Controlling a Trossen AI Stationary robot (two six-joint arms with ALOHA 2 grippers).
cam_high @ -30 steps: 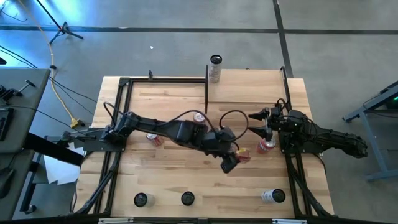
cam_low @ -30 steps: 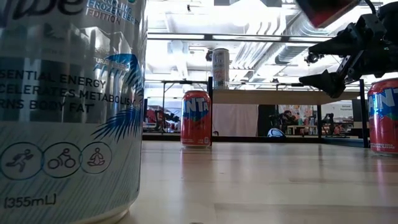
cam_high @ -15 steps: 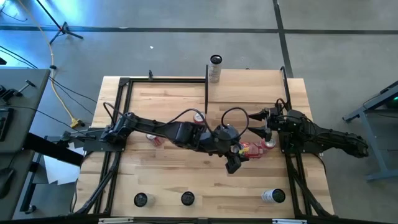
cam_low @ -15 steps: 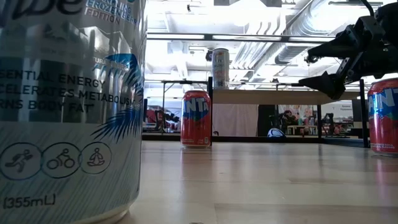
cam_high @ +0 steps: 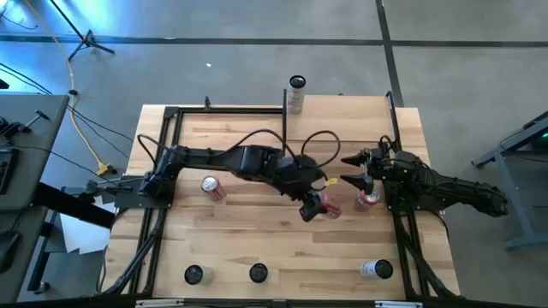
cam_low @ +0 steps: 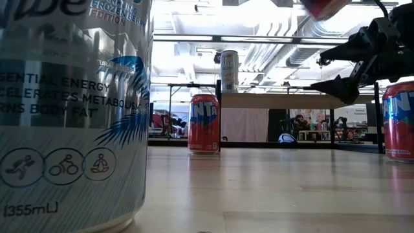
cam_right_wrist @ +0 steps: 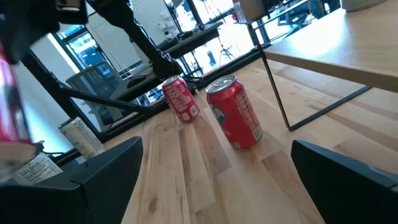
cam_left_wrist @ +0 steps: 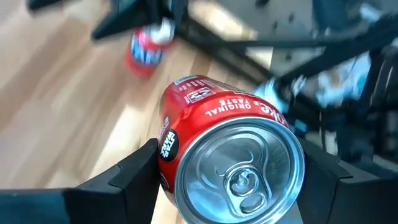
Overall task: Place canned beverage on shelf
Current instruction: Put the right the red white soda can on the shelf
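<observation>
My left gripper (cam_high: 322, 208) hangs over the middle of the table, shut on a red can (cam_high: 330, 208), which fills the left wrist view (cam_left_wrist: 230, 155) and shows blurred at the top of the low view (cam_low: 325, 6). The shelf (cam_high: 342, 120), a pale board on black uprights, stands at the far right with a silver can (cam_high: 295, 94) upright on its left end. My right gripper (cam_high: 351, 171) waits open at the right, beside an upright red can (cam_high: 366, 201). My left gripper pinches the red can between its two fingers, on the side wall near the top end (cam_left_wrist: 166, 146). The fingers slant down from the table's left and lie along the can, whose lid faces the wrist. The can is tilted and lifted clear of the table.
A red can (cam_high: 211, 186) stands at the left, another (cam_right_wrist: 236, 112) near the shelf's upright (cam_right_wrist: 277, 87). Three cans (cam_high: 195, 274), (cam_high: 258, 272), (cam_high: 375, 269) stand along the near edge. Black frame rails (cam_high: 163, 162) run along the table's sides.
My left gripper has carried the red can a little toward the table's far edge and upward, staying shut on it. The can has kept clear of the table.
</observation>
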